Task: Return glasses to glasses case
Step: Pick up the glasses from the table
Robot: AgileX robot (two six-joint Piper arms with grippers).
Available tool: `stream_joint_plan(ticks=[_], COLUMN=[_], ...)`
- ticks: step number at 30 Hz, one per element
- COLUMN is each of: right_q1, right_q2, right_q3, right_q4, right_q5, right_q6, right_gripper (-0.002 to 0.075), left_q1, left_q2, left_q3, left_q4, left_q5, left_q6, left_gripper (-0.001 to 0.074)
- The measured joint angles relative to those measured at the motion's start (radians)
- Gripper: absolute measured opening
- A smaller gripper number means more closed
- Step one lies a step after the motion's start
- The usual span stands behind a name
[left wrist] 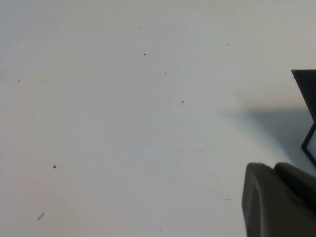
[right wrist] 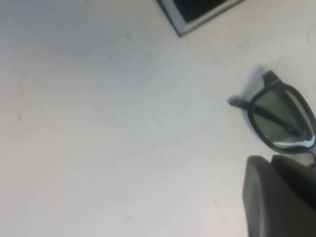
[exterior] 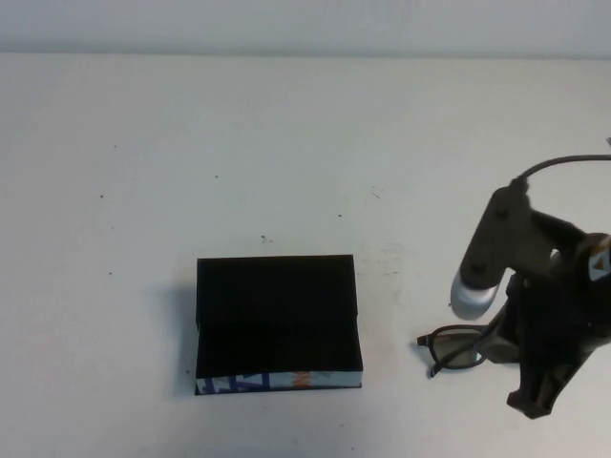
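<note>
The glasses case (exterior: 277, 315) lies open at the table's centre-left, black inside, with its white printed side toward me. Its corner shows in the left wrist view (left wrist: 308, 98) and in the right wrist view (right wrist: 197, 12). The glasses (exterior: 456, 348), with a thin dark frame, are to the right of the case; one lens shows (right wrist: 281, 118), and the rest is hidden under my right arm. My right gripper (exterior: 498, 345) is well above the glasses, its fingers (right wrist: 266, 197) together. My left gripper (left wrist: 284, 170) is shut and empty above bare table left of the case, out of the high view.
The white table (exterior: 286, 143) has small dark specks. Its far edge meets a pale wall at the back. The right arm's cable (exterior: 563, 164) arcs above its wrist.
</note>
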Motion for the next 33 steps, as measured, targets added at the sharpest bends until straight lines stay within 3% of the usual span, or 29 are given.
stream_joint_plan(ticks=[4, 15, 23, 33], right_q1=[-0.002, -0.078, -0.114, -0.140], right_q2=[0.131, 0.331, 0.396, 0.485], right_q3=[-0.071, -0.129, -0.129, -0.172], right_q4=[-0.087, -0.196, -0.219, -0.224], right_q5=[0.076, 0.064, -0.020, -0.049], right_q6=[-0.143, -0.372, -0.515, -0.562], right_gripper=[0.0037, 0.0367, 0.0398, 0.0399], left_q1=[0.000, 0.000, 0.000, 0.000], left_q2=[0.000, 0.000, 0.000, 0.000], left_q3=[0.000, 0.000, 0.000, 0.000], left_q4=[0.000, 0.000, 0.000, 0.000], left_q5=[0.000, 0.000, 0.000, 0.000], left_q6=[0.000, 0.000, 0.000, 0.000], left_gripper=[-0.0001, -0.0001, -0.0001, -0.0001])
